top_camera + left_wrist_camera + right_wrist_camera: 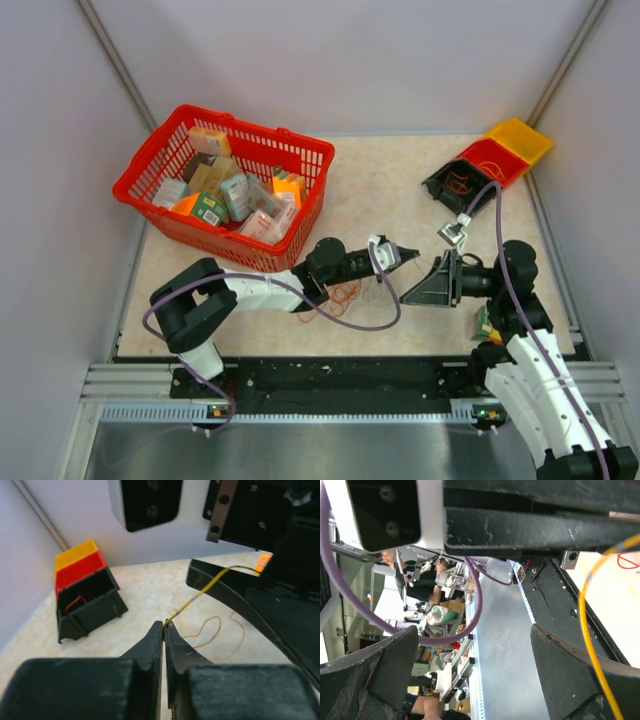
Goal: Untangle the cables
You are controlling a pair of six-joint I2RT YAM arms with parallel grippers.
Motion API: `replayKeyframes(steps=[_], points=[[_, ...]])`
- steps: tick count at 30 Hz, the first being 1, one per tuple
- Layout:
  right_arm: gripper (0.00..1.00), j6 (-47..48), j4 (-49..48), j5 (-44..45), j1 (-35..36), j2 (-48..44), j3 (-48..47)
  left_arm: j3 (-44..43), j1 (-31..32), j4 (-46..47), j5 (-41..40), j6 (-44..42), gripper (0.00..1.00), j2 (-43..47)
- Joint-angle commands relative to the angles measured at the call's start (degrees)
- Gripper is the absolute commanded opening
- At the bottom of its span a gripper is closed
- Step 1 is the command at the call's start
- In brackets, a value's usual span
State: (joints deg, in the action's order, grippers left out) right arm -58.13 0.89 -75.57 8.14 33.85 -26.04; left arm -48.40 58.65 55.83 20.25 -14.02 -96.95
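The cables (345, 293) lie as a thin orange-red tangle on the table below my left arm. In the left wrist view my left gripper (164, 625) is shut on the end of one yellow cable (200, 594). That strand rises in a slack curve to the right across a black finger (225, 585) of my right gripper, and loose yellow loops (215, 635) rest on the table beyond. My right gripper (475, 680) is open with nothing between its fingers, and the yellow cable (585, 625) passes beside its right finger. From above, both grippers (407, 252) (420, 285) meet tip to tip mid-table.
A red basket (150, 160) full of boxes stands at the back left. Black (440, 185), red (495, 160) and yellow (520, 140) bins sit at the back right; the black bin (100, 587) holds an orange wire. Grey walls close in the table.
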Motion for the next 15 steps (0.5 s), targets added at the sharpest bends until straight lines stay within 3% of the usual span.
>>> replayKeyframes(steps=[1,4,7,10,15], points=[[0.95,5.80,7.77,1.29,0.47,-0.45,-2.61,-4.76,0.15,0.97,-4.58,1.89,0.00,1.14],[0.97,14.87,20.79,7.78,1.26,1.74,-2.09,-13.00,-0.03,-12.27,-16.52,5.92,0.00,0.80],[0.97,14.36,20.65,13.49,7.21,3.24,1.43,-23.72,-1.26,-28.10,-24.28,11.98,0.00,-2.45],[0.97,13.48,20.38,19.40,14.79,2.81,0.91,-27.09,-3.10,-34.30,-21.76,16.11,0.00,-5.09],[0.99,13.47,21.69,25.27,14.89,-2.73,-2.43,-27.01,-7.05,-37.20,-14.47,23.94,0.00,-7.73]])
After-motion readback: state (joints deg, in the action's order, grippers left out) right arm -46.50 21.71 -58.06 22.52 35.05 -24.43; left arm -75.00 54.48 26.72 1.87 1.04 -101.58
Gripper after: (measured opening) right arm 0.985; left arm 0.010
